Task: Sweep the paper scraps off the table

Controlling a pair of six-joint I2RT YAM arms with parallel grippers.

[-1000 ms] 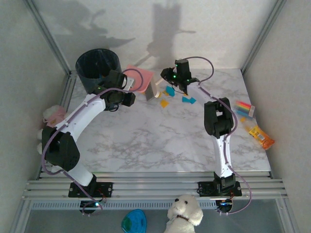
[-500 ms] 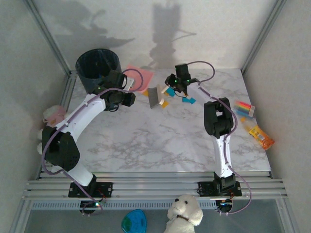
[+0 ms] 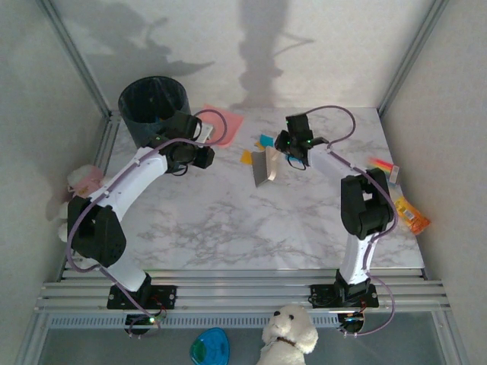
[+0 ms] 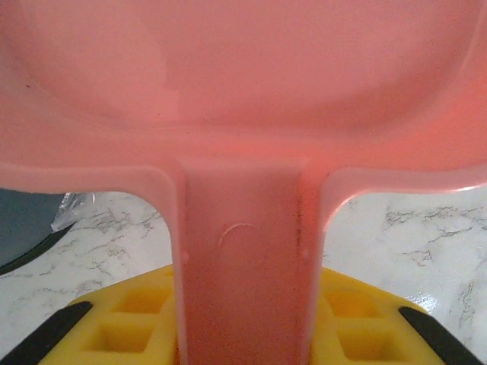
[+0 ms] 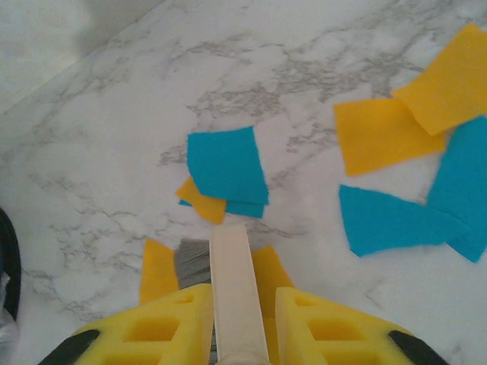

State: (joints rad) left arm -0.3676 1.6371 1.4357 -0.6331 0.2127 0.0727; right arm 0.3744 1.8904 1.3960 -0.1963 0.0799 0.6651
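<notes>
A pink dustpan [image 3: 222,125] rests at the far left of the table [image 3: 228,220], and my left gripper [image 3: 202,134] is shut on its handle [image 4: 243,281]. My right gripper [image 3: 294,144] is shut on a cream brush handle [image 5: 237,281], holding the brush [image 3: 266,166] tilted to its left. Teal and orange paper scraps [image 3: 265,140] lie between dustpan and brush. In the right wrist view a teal scrap [image 5: 227,165] lies just past the brush tip, with more orange [image 5: 380,133] and teal [image 5: 396,220] pieces to the right.
A black bin [image 3: 152,105] stands at the back left, beside the dustpan. Striped packets [image 3: 384,167] and an orange packet [image 3: 411,215] lie by the table's right edge. A ribbed metal rail [image 3: 236,293] runs along the near edge.
My right arm has swung right and slightly nearer, carrying the brush away from the dustpan's mouth. The left arm still holds the dustpan in about the same place.
</notes>
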